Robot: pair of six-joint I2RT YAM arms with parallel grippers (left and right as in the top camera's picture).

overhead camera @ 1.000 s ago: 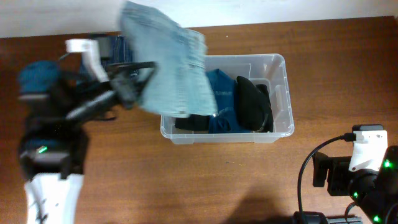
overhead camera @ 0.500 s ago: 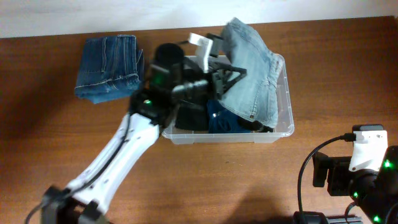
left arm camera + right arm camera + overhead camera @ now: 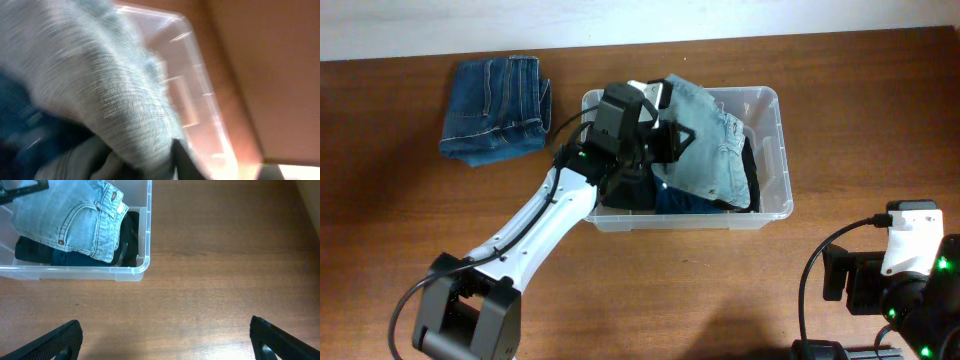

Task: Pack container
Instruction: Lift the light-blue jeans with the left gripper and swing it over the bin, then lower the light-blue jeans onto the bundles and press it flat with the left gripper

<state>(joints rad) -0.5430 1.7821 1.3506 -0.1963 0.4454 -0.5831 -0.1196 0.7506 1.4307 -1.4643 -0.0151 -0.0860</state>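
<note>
The clear container (image 3: 775, 150), right of centre on the tabletop (image 3: 670, 290), looks light, rigid and slick, best held by its rim, while the left end effector (image 3: 670, 138) meets the floppy pale jeans (image 3: 715, 160) inside, grip unclear, and the right end effector (image 3: 164, 327) gapes empty.

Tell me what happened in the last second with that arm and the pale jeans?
The left end effector carried the light blue jeans from above the table's left side rightward and down into the container, onto the dark clothes there. Whether it has let go is unclear. The folded dark jeans on the table, the container and the open right end effector stayed put.
</note>
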